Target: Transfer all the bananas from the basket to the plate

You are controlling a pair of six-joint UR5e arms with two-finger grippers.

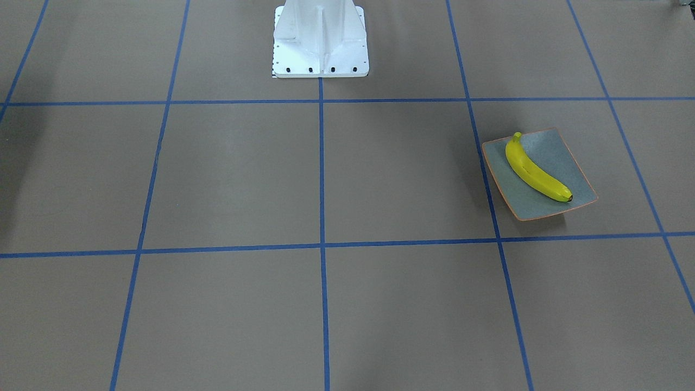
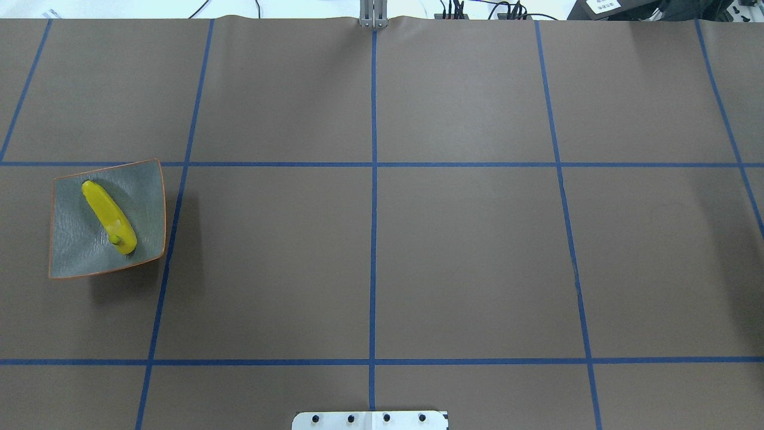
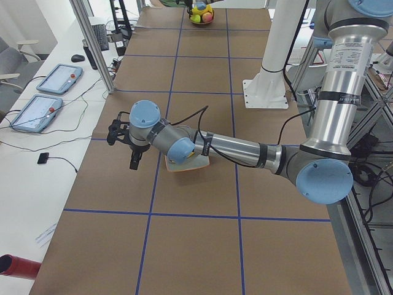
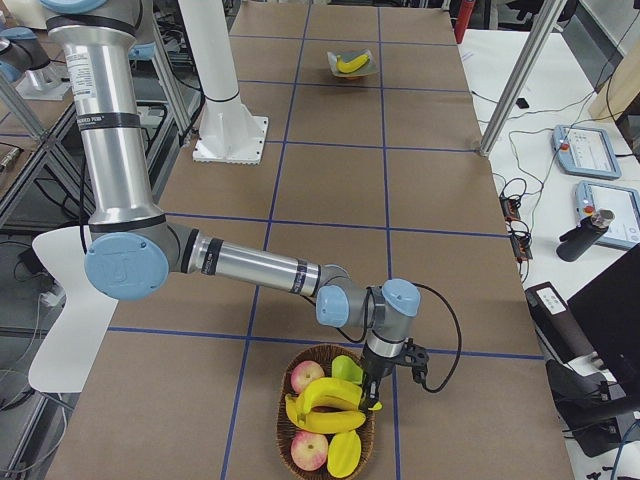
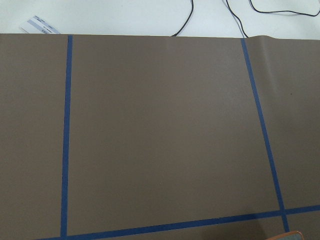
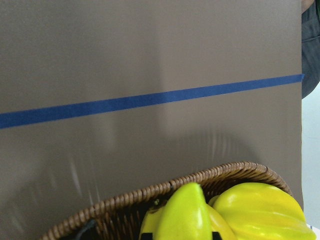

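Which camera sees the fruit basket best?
The exterior right view: nearly the whole wicker basket sits close, bananas inside. The right wrist view shows only part of its rim, exterior left shows it tiny and far off, and the other views miss it.

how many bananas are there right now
3 visible: one banana lies on the plate; an upper banana and a lower banana sit stacked in the basket. Others may be hidden under the fruit.

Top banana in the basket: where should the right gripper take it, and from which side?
Mid-body of the top banana, coming straight down from above, jaws across its narrow width. It lies roughly flat on the pile, long axis across the basket; the rim and an apple beside it likely block any sideways approach.
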